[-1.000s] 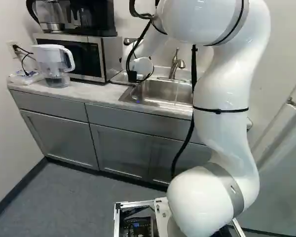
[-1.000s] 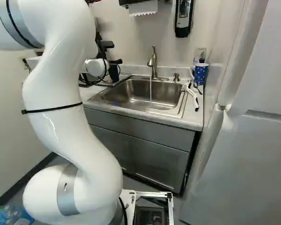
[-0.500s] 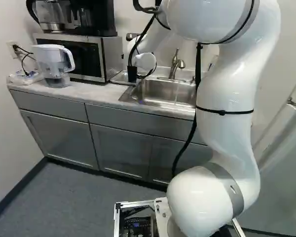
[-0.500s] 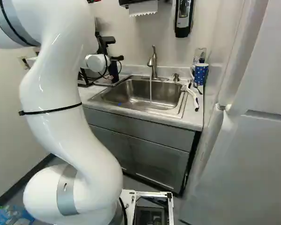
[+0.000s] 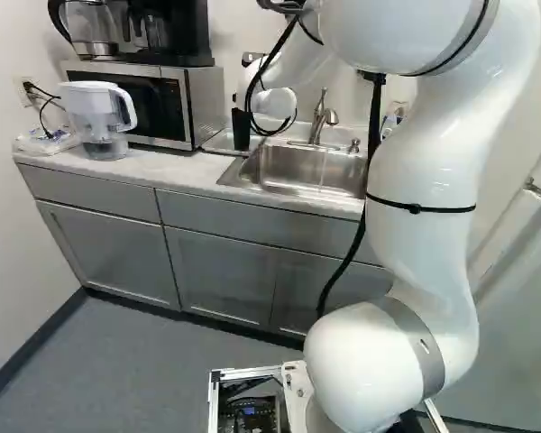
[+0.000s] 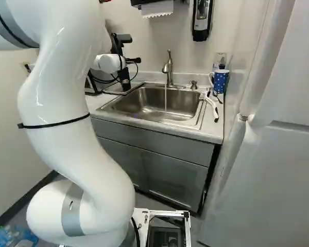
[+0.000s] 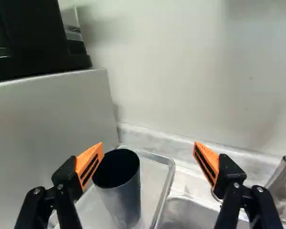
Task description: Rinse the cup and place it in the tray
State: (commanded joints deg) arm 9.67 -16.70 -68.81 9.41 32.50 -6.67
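Orange pads on your pincer stand wide apart and face each other, so you have it open, with nothing gripped. Your dark cup stands upright, mouth up, in the metal tray, just beside one finger of the pincer and lower than its pad; you can't tell from here whether that finger touches the rim. The tray lies on the table below the pincer, and the cup is inside its raised edge.

Past the finger near the cup, you have the microwave standing right beside the tray, with a black coffee maker on top. On the other finger's side you see the sink next to the tray. The faucet rises behind the basin, and a thin stream of water runs from it. Straight ahead of the pincer is the pale wall.

Farther off, beyond the sink from the pincer, a blue mug with white spots stands near the table's end, with a white curved handle lying near it. The other way, past the microwave, you'll find a clear pitcher with a white top, and beside that a plastic bag.
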